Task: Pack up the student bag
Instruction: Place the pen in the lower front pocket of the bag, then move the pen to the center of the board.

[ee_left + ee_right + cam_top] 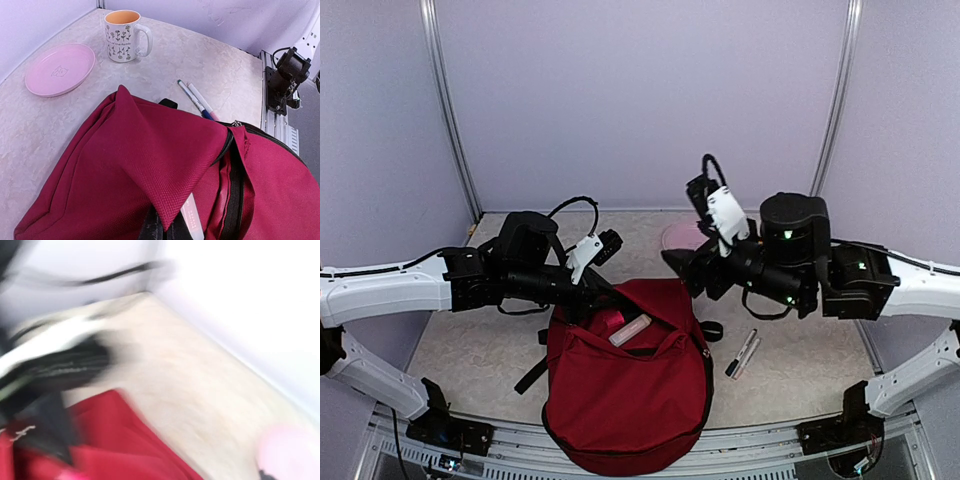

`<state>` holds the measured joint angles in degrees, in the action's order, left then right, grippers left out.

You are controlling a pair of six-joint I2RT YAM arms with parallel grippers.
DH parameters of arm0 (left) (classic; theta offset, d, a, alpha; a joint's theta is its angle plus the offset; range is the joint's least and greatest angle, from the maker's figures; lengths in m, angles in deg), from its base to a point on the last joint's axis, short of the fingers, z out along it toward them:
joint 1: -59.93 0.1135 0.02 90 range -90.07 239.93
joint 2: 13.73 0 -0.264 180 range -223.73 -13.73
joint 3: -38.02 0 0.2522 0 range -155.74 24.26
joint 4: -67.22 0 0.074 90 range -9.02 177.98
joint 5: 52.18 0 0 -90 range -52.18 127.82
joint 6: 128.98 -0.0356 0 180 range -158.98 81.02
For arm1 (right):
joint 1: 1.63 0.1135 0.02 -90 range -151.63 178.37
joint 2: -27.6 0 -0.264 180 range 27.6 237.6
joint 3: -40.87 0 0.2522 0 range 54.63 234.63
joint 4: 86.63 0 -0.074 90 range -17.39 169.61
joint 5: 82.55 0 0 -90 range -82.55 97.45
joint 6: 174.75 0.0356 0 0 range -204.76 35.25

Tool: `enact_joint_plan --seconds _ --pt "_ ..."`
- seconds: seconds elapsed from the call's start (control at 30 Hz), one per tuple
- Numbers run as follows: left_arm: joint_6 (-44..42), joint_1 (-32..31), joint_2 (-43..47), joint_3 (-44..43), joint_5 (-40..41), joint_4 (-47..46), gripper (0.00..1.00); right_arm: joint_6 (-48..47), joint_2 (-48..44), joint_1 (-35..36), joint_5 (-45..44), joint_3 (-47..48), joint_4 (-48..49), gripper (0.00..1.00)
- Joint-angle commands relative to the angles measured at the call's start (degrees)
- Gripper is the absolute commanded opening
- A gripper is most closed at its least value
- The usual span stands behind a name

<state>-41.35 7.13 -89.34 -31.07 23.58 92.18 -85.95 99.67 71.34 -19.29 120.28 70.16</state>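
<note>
The student bag (pixel 625 400), a dark red backpack, lies at the near middle of the table with its top opening facing away from the arm bases. My left gripper (pixel 592 298) is shut on a corner of the bag's flap (pixel 165 200) and holds it raised. A pale pink-white flat item (pixel 630 330) shows inside the opening, under the flap (pixel 192 220). My right gripper (pixel 682 268) hovers above the table just past the bag's far right corner. The right wrist view is motion-blurred and shows red bag fabric (pixel 115 440) and table, with no fingers.
Two pens (pixel 742 352) lie on the table right of the bag, also in the left wrist view (pixel 197 100). A pink plate (pixel 60 67) and a flower-print mug (pixel 122 36) stand at the far side. Pale walls enclose the table.
</note>
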Motion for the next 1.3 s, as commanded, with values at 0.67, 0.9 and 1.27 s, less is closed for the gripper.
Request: enact_joint_plan --seconds 0.67,0.9,1.27 --pt "0.4 0.2 -0.7 -1.3 -1.4 -2.4 0.00 55.0 0.9 -25.9 13.1 -28.4 -24.5 0.75" --pt "0.5 0.2 -0.6 -1.3 -1.4 -2.3 0.00 51.4 6.7 -26.6 14.6 -26.5 -22.2 0.66" --pt "0.5 0.2 -0.1 -1.3 -1.8 -2.3 0.00 51.0 8.7 -26.9 12.5 -27.7 -27.2 0.51"
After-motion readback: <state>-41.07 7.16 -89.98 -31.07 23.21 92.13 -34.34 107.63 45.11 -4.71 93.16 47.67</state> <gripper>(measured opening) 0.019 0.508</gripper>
